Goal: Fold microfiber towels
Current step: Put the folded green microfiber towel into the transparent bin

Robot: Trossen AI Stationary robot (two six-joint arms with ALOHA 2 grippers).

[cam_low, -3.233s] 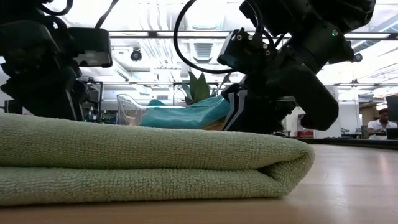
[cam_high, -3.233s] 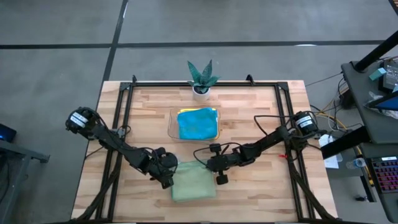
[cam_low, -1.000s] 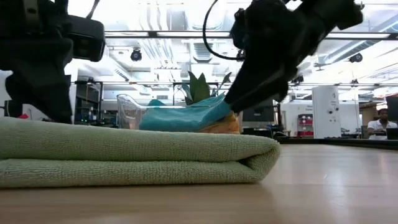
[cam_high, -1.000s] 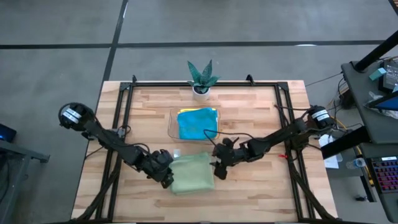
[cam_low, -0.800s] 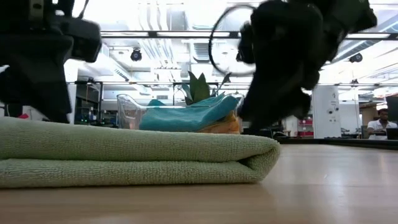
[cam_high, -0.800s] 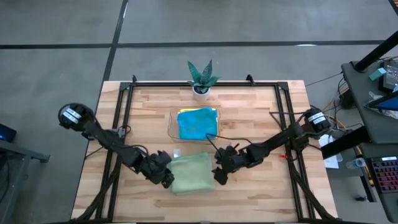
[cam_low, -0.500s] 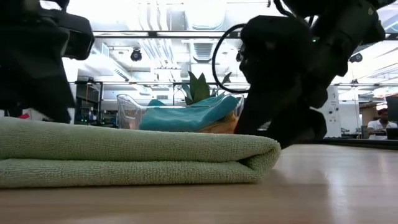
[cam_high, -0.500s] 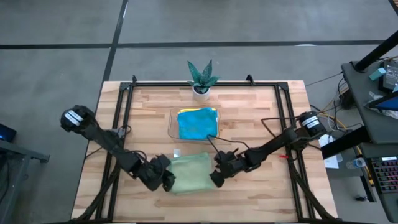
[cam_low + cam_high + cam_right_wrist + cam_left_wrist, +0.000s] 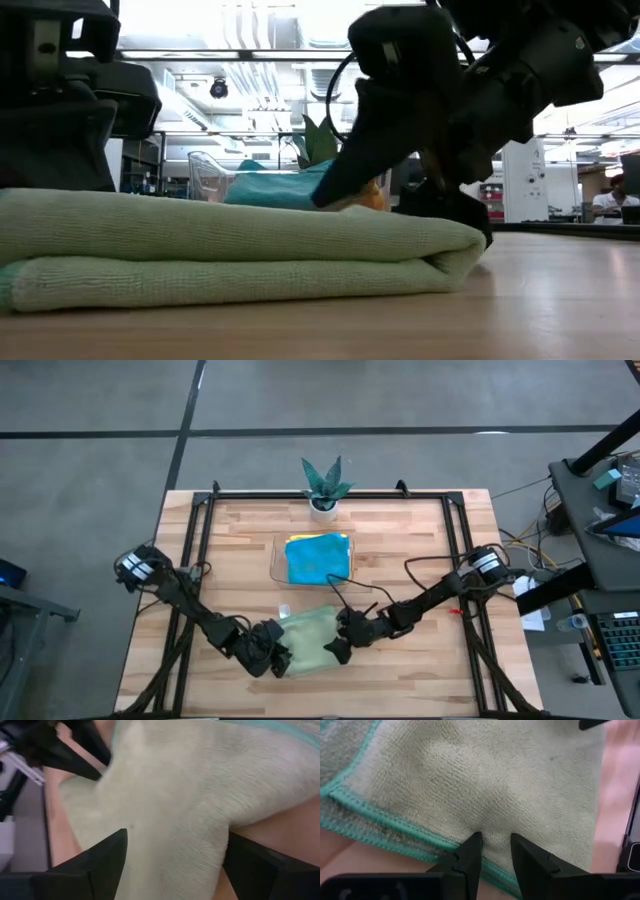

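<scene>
A pale green microfiber towel (image 9: 312, 632) lies folded on the wooden table near its front edge, its teal-hemmed edges to the left and its fold (image 9: 462, 252) to the right. My left gripper (image 9: 277, 658) is down on its left side, fingers a little apart. My right gripper (image 9: 336, 648) stands open at the towel's right side. In the right wrist view its fingers are spread wide, with the cloth (image 9: 175, 820) between them. A teal-blue towel (image 9: 318, 558) lies in the clear tray (image 9: 275, 563) farther back. My left gripper sets both fingertips (image 9: 472, 849) on the towel's top layer just inside the teal-hemmed edge (image 9: 395, 822), slanting down from the table's left. A small pucker of cloth (image 9: 492, 832) stands between them. The towel lies flat on the table. My right gripper has one finger (image 9: 340, 185) over the towel's top and the other (image 9: 465, 215) low beside the fold. Whether either touches the cloth I cannot tell.
A small potted plant (image 9: 323, 485) stands at the table's far edge, behind the tray. A black frame (image 9: 200, 560) runs along the table's left, right and far sides. Bare wood shows on both sides of the towel and along the near edge.
Both grippers have moved toward the near edge onto the green towel, the left at its hemmed side, the right at its folded side. My right gripper has rolled and spread its fingers wide. The towel's folded end has shifted slightly to the left.
</scene>
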